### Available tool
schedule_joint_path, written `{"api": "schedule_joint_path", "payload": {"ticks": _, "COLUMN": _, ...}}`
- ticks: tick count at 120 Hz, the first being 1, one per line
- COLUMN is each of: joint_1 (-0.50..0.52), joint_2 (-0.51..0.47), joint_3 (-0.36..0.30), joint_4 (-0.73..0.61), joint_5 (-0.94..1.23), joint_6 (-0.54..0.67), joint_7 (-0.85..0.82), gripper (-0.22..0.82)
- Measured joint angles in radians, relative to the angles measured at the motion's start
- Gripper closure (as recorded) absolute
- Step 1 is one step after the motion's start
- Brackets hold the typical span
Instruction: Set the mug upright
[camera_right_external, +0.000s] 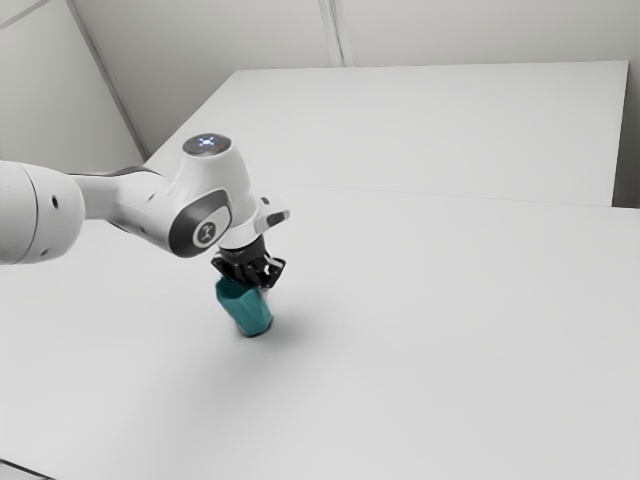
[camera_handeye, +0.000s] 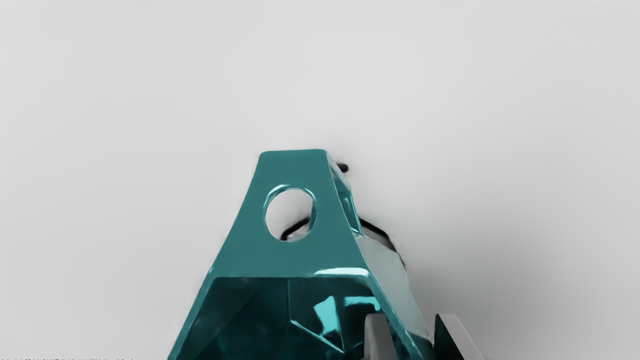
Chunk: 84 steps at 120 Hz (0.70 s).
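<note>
The teal faceted mug (camera_right_external: 245, 306) stands on its base, opening up, leaning slightly toward the exterior view's left along the hand's line. The black gripper (camera_right_external: 262, 285) is at its rim, on the side toward the exterior view's right. In the wrist view the mug (camera_handeye: 240, 250) shows its open mouth and its handle with a round hole. There the gripper (camera_handeye: 411, 325) has one fingertip inside the mouth and the other outside, shut on the mug's wall between them. The lower part of the mug's mouth lies beyond the wrist view's edge.
The white table (camera_right_external: 430, 330) spreads around the mug, and a second white surface (camera_right_external: 420, 130) lies behind it. A dark edge (camera_right_external: 22, 470) shows at the exterior view's lower left corner. The arm reaches in from the exterior view's left.
</note>
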Motion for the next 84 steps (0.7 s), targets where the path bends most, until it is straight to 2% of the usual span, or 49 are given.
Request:
{"api": "schedule_joint_path", "payload": {"ticks": 15, "joint_1": 0.019, "joint_2": 0.000, "joint_3": -0.001, "joint_4": 0.000, "joint_5": 0.003, "joint_6": 0.000, "joint_7": -0.018, "gripper": 0.37}}
{"api": "schedule_joint_path", "payload": {"ticks": 32, "joint_1": 0.031, "joint_2": -0.021, "joint_3": -0.002, "joint_4": 0.006, "joint_5": 0.003, "joint_6": -0.004, "joint_7": -0.034, "gripper": 0.20}}
{"api": "schedule_joint_path", "payload": {"ticks": 63, "joint_1": 0.005, "joint_2": -0.155, "joint_3": -0.009, "joint_4": 0.041, "joint_5": -0.006, "joint_6": -0.055, "joint_7": -0.054, "gripper": 0.07}}
{"api": "schedule_joint_path", "payload": {"ticks": 73, "joint_1": 0.020, "joint_2": -0.172, "joint_3": -0.015, "joint_4": 0.136, "joint_5": -0.030, "joint_6": -0.126, "joint_7": -0.046, "gripper": 0.05}}
{"api": "schedule_joint_path", "payload": {"ticks": 84, "joint_1": 0.097, "joint_2": -0.162, "joint_3": -0.019, "joint_4": 0.274, "joint_5": -0.072, "joint_6": -0.222, "joint_7": -0.020, "gripper": 0.04}}
